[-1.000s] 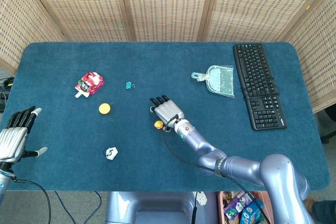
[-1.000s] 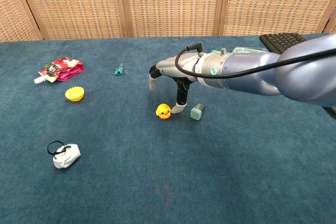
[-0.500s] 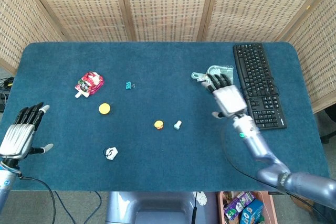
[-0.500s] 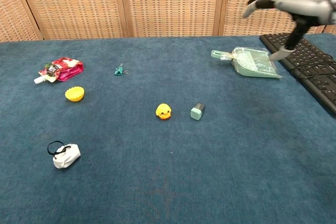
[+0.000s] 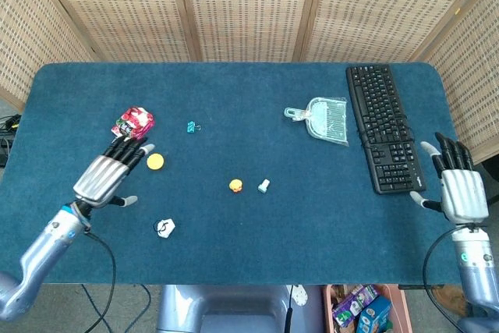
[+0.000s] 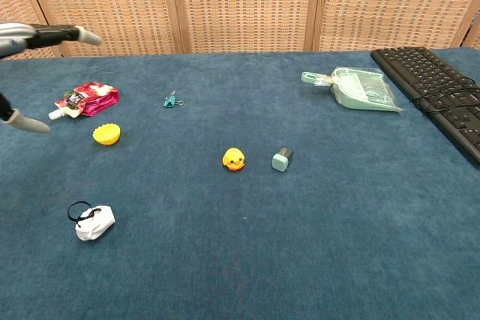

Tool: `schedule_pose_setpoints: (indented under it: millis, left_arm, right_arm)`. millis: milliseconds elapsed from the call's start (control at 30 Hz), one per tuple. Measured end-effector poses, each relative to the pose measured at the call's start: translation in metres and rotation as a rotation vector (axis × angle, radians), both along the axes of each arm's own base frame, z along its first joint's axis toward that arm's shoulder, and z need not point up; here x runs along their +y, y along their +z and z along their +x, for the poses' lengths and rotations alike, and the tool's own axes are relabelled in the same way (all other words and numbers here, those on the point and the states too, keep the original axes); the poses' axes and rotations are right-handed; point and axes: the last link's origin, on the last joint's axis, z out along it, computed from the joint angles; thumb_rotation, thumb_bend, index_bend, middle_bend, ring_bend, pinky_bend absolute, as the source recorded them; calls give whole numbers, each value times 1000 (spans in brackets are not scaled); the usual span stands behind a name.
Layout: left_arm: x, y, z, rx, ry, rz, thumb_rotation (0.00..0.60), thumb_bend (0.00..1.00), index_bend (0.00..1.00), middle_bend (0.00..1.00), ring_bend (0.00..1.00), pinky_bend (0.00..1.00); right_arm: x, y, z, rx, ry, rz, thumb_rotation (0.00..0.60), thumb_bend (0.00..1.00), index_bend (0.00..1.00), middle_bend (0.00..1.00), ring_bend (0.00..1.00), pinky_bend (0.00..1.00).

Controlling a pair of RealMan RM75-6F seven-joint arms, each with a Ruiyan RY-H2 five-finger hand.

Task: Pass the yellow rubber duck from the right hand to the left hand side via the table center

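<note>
The yellow rubber duck (image 5: 235,185) (image 6: 234,160) sits alone on the blue table near its centre, touched by neither hand. My left hand (image 5: 109,173) (image 6: 26,39) hovers open over the table's left side, fingers spread, well left of the duck and empty. My right hand (image 5: 458,190) is open and empty past the table's right edge, beside the keyboard; the chest view does not show it.
A small green-grey block (image 5: 264,186) (image 6: 282,159) lies just right of the duck. Left side: yellow cap (image 5: 155,161), red pouch (image 5: 133,123), white object (image 5: 164,228), teal clip (image 5: 191,126). Right side: green dustpan (image 5: 323,118) and black keyboard (image 5: 384,126).
My right hand moved away from the duck at the centre and pulled back to the right edge. My left hand moved in over the left side of the table.
</note>
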Motion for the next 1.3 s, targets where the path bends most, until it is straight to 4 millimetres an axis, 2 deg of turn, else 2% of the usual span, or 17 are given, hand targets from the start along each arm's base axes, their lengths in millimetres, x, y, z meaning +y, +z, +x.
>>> schedule_pose_setpoints:
  millis: [133,333,667,833,1000,1300]
  left_arm:
    - [20,-38,37,34,-75,-96,600,4,57,0,0,0]
    - [40,-90,82,90,-160,-169,600,44,130,0,0,0]
    - [66,-170,124,190,-181,-204,600,169,247,0,0,0]
    - [73,-184,134,211,-182,-197,600,202,301,0,0,0]
    - [75,-187,136,203,-170,-204,600,205,354,0,0,0]
    - [78,-190,132,207,-163,-208,600,214,388,0,0,0]
  right_arm:
    - [16,3,-6,-18,-35,2,600,0,24,0,0,0]
    - [20,12,-10,-14,-39,-9,600,0,24,0,0,0]
    - [18,32,-23,-56,-87,-48,600,0,24,0,0,0]
    - [18,32,-25,-54,-94,-45,600,0,24,0,0,0]
    - [18,31,-26,-51,-99,-43,600,0,24,0,0,0]
    - [17,30,-26,-46,-106,-44,600,0,24,0,0,0]
